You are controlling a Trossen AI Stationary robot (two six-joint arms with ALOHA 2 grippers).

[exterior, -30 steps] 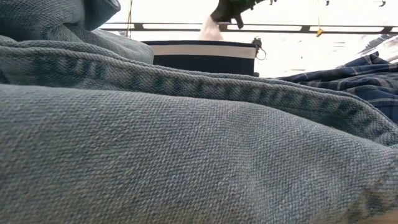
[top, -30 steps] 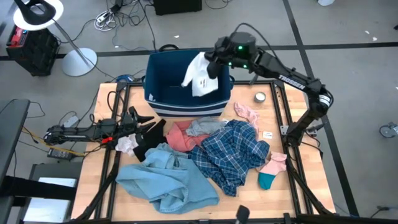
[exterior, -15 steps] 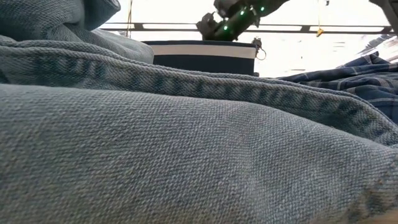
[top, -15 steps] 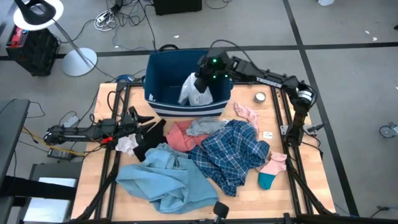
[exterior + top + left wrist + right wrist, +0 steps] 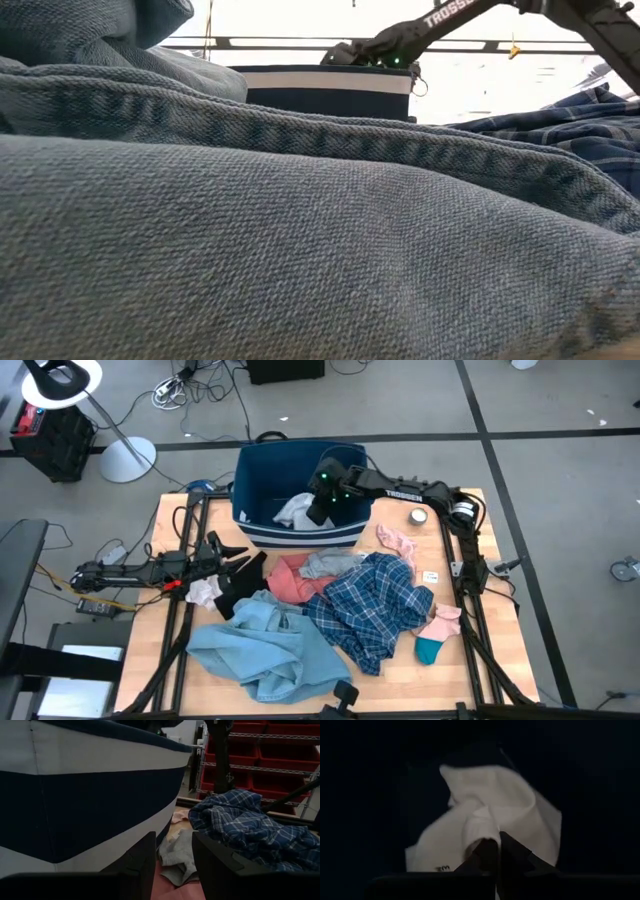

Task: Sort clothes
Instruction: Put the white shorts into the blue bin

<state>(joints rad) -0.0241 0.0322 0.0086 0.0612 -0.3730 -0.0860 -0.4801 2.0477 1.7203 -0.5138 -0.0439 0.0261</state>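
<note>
Now, from above, my right hand (image 5: 318, 510) sits low inside the navy bin (image 5: 262, 470) at the far edge of the desk (image 5: 470, 670), pinched shut on the white garment (image 5: 296, 510), which bunches on the bin's floor. A second ago that garment hung high over the bin's opening; half a second ago it was halfway down; now it lies inside, and the arm stretches flat across from the right. My right wrist view shows what the overhead cannot: the fingertips (image 5: 492, 851) meet on a fold of white cloth, dark bin walls all round. At desk level, denim from the light-blue piece (image 5: 300, 230) fills most of the picture, with the striped bin, the arm above its rim and the plaid shirt showing beyond. My left hand (image 5: 232, 556) waits at the left, fingers apart and holding nothing, resting over the black item (image 5: 238, 582); its wrist view looks along the bin's striped wall to the grey item (image 5: 176, 857) and the plaid shirt (image 5: 250, 827). Nothing in the pile on the desk has moved: coral-pink piece (image 5: 288, 578), teal sock (image 5: 428, 650).
</note>
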